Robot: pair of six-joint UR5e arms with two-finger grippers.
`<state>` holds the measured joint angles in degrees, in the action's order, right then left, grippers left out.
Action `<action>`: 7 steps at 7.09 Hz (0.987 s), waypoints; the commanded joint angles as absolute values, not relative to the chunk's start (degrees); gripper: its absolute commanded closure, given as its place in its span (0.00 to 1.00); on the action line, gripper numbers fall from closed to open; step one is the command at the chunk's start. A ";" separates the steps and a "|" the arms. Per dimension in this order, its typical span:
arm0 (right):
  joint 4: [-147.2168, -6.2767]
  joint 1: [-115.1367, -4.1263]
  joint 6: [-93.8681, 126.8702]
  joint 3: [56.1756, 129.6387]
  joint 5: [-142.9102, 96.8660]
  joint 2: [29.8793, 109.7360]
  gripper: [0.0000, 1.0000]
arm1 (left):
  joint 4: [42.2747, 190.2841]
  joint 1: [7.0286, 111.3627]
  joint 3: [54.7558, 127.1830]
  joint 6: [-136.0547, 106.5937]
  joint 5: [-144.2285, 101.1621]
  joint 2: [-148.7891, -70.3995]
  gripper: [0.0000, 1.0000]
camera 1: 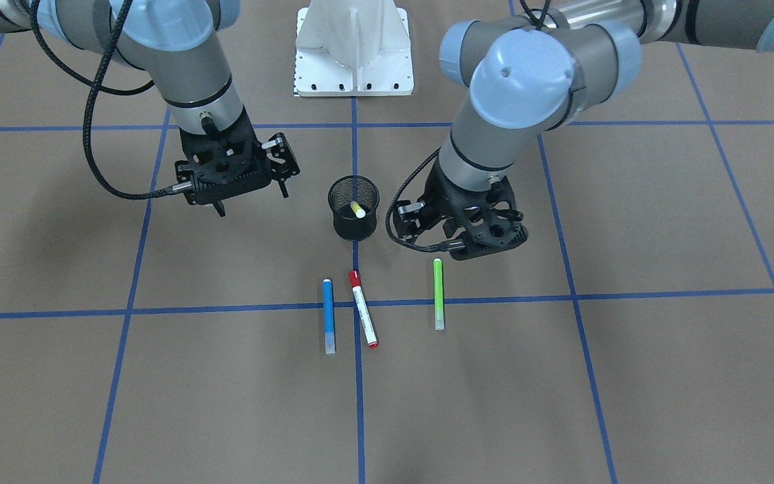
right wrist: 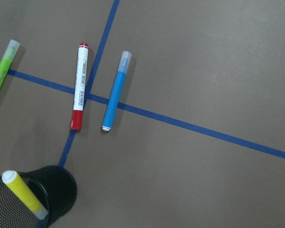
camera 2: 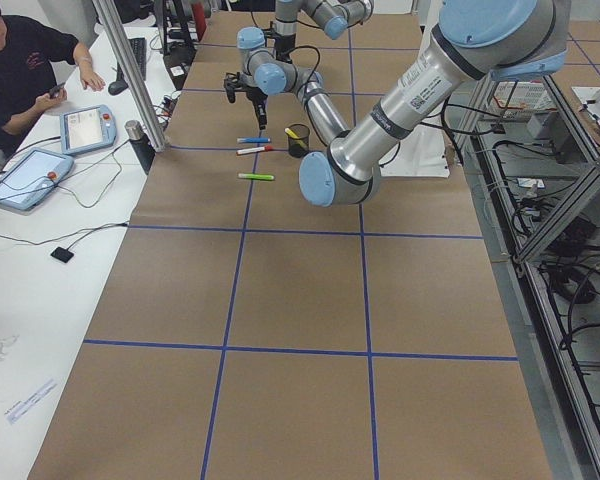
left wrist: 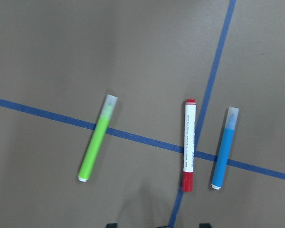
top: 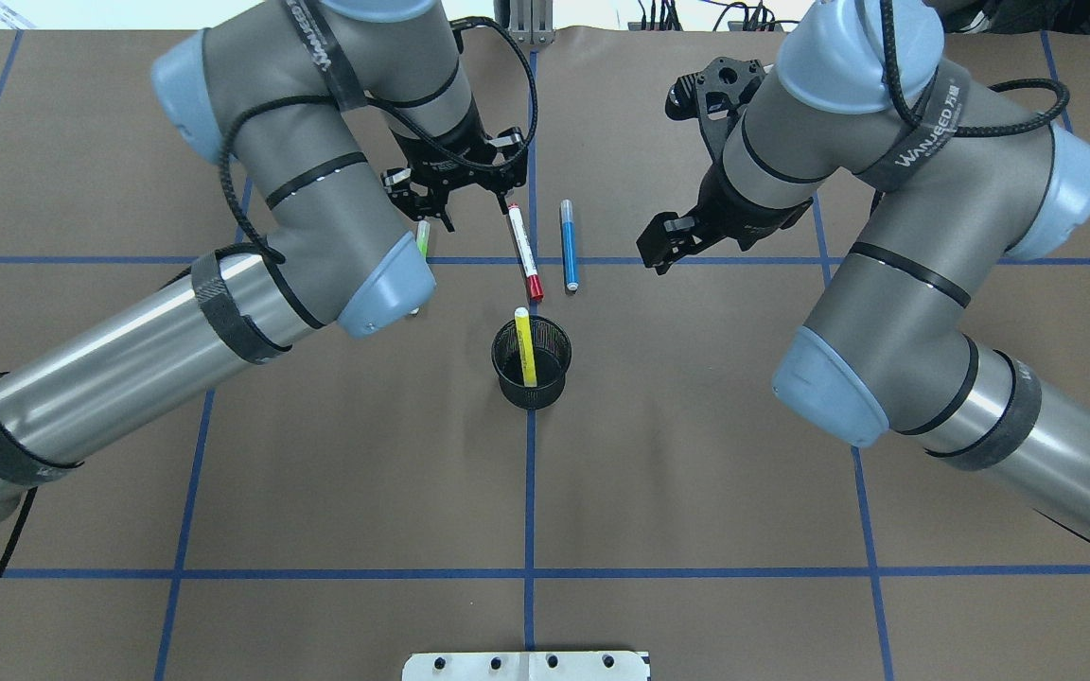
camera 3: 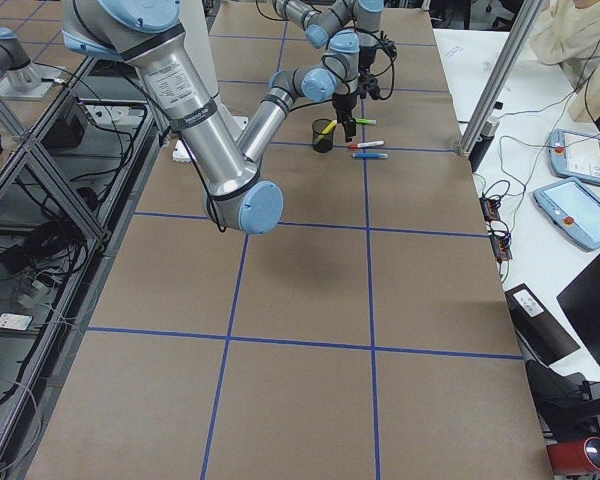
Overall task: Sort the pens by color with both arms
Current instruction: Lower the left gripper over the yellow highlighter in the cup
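**My body: silver, grey and light blue**

My left arm [top: 129, 345] and my right arm [top: 895, 274] look the same: shining silver tubes, matte grey joint housings and round light blue caps [camera 1: 521, 74]. A black braided cable [camera 1: 95, 121] runs along each arm, fixed by black straps [top: 923, 128] that carry white lettering. The left gripper [top: 472, 208] and the right gripper [camera 1: 252, 200] are black, with skeleton-like frames full of round holes. My base [camera 1: 353, 57] is white metal with a row of small dark holes.
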<state>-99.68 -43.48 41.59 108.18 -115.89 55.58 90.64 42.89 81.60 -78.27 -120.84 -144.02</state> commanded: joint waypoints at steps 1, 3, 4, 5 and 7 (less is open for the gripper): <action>-99.84 -43.68 41.22 109.07 -116.02 56.42 0.01 | 95.53 40.70 77.35 -81.38 -119.80 -145.28 0.35; -99.84 -43.77 41.22 109.51 -116.02 56.78 0.01 | 95.36 38.59 77.43 -83.05 -119.00 -145.46 0.35; -99.84 -43.68 41.22 109.51 -116.02 56.78 0.01 | 95.01 38.15 77.61 -83.40 -118.31 -145.28 0.35; -99.84 -43.77 41.22 109.51 -116.02 56.78 0.01 | 94.75 37.36 77.61 -83.84 -117.87 -145.20 0.35; -99.84 -43.59 41.22 109.42 -116.02 56.78 0.01 | 93.09 37.35 78.04 -83.85 -117.86 -145.19 0.35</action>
<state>-99.84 -43.68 41.22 109.47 -116.02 56.77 94.21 37.48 77.74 -83.78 -117.94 -145.18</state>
